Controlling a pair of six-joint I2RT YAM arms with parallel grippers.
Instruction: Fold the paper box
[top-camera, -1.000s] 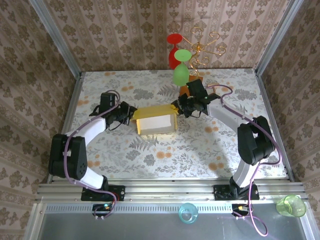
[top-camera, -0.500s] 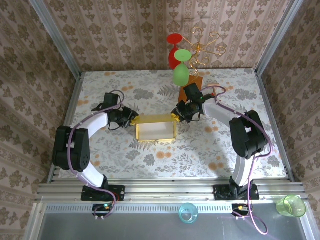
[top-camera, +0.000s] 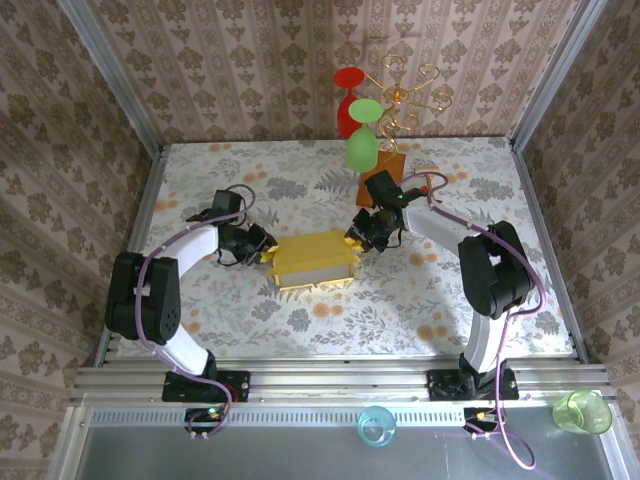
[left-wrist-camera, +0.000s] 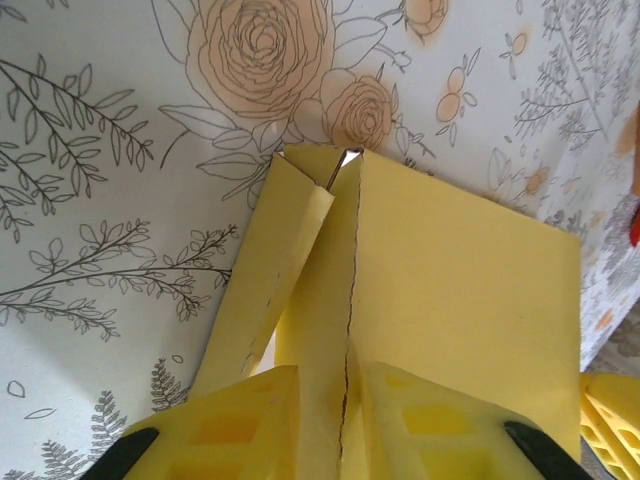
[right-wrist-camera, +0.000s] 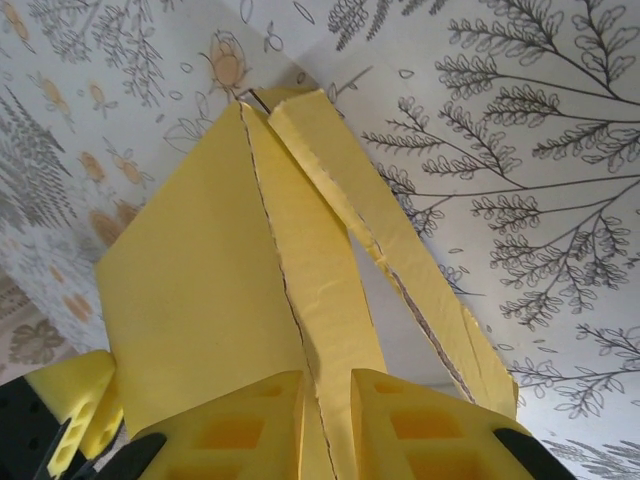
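**Yellow box is partly closed on the tabletop**

The tabletop (top-camera: 430, 290) is covered with a flower pattern and is shut in by 3 papered walls (top-camera: 250, 70). At the back, a gold wire stand (top-camera: 405, 95) is set on a wooden block (top-camera: 392, 163), and red and green glasses (top-camera: 362, 148) are hung on it. A blue cup (top-camera: 376, 426) and a green cup (top-camera: 582, 411) are kept by the near edge.

The paper box (top-camera: 313, 259) is found in the middle. Its left end is pinched by the left fingers (left-wrist-camera: 240, 430), nearly closed on the thin card. Its right end is pinched the same way by the right fingers (right-wrist-camera: 240, 425).

1 second ago its white inside was seen from above. Now it is partly hidden under the yellow top.
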